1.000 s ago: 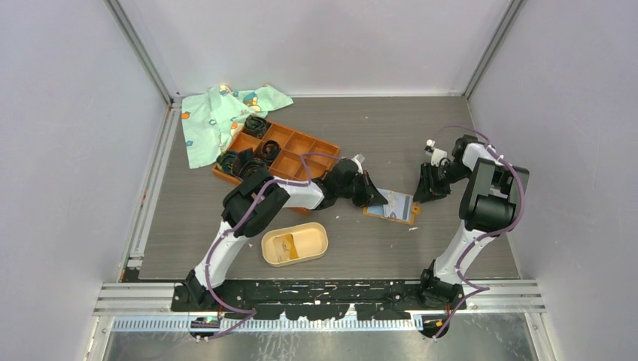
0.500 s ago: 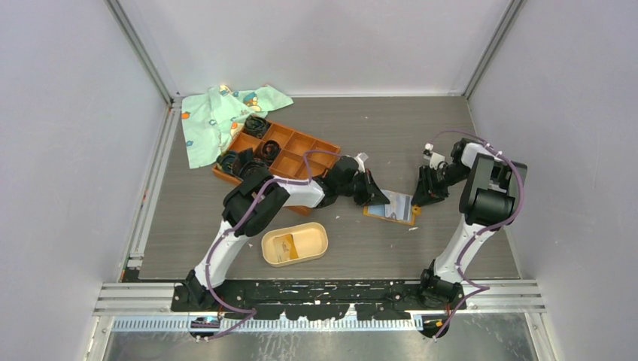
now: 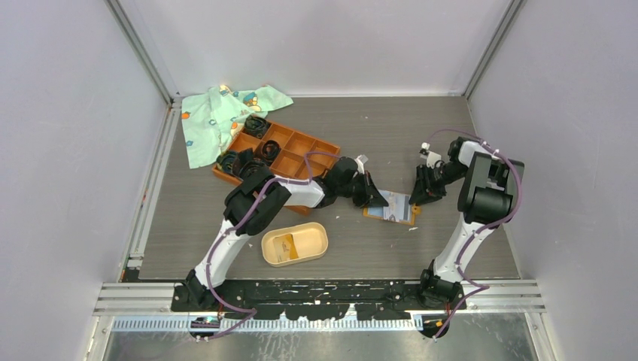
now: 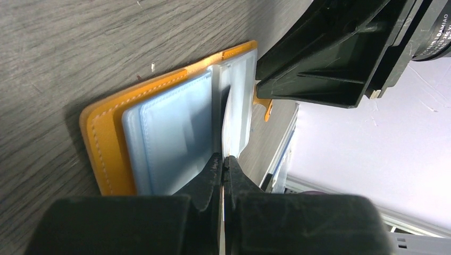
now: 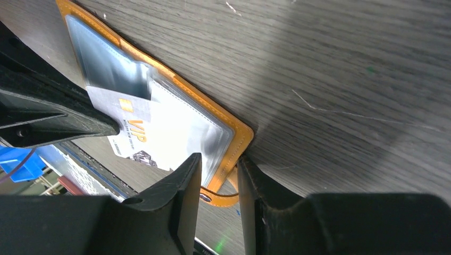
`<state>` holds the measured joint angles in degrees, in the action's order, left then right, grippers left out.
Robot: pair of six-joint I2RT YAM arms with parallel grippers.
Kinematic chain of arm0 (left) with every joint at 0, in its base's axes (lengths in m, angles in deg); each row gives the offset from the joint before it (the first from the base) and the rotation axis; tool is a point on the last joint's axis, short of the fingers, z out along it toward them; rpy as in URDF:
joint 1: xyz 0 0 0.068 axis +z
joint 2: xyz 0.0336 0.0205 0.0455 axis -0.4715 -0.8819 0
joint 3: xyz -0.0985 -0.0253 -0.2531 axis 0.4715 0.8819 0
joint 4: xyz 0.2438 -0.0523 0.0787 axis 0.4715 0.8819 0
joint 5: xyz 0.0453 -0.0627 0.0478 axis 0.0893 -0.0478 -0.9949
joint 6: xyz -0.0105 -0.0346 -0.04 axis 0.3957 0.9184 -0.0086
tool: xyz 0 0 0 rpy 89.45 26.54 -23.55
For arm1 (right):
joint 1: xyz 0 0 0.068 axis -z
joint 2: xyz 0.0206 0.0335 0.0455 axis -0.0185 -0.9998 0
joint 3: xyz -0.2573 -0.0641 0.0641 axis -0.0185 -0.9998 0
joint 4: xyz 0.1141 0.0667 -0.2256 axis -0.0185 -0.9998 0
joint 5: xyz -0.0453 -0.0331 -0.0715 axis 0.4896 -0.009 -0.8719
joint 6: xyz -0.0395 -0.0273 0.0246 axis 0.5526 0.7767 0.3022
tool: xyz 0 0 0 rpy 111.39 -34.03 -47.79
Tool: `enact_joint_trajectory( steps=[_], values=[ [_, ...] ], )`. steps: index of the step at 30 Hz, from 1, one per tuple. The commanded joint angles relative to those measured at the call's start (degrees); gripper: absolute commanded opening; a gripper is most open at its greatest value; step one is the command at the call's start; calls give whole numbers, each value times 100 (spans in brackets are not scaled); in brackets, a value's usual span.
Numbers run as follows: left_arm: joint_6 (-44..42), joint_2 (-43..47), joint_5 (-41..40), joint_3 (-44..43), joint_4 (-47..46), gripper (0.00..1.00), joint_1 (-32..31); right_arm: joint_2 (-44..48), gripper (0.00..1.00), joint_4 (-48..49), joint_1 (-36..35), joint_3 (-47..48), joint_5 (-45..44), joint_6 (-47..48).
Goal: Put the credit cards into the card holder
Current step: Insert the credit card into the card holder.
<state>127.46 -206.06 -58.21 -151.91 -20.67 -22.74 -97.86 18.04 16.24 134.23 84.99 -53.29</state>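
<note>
Credit card [image 5: 133, 125]: grey, orange VIP | left tool [image 4: 223, 158] pinches it | right tool [image 5: 219, 162] spread

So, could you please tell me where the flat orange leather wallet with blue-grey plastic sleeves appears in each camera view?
Top external: the orange wallet lies right of centre.
Left wrist: the wallet sits centre-left, just beyond the fingertips.
Right wrist: the wallet slants from upper left to centre.
Shared landmark: the left gripper, shut on a pale VIP card at the wallet.
</note>
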Motion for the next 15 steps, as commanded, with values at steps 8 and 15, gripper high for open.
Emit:
enact_joint_trajectory(
  steps=[8, 15],
  values=[
    [-211, -146, 86, -182, -227, 0, 50, -155, 34, -38, -295, 364, 90, 165],
    [-228, -113, -235, -86, -285, 0, 58, -153, 34, -35, -385, 402, 216, 170]
  ],
)
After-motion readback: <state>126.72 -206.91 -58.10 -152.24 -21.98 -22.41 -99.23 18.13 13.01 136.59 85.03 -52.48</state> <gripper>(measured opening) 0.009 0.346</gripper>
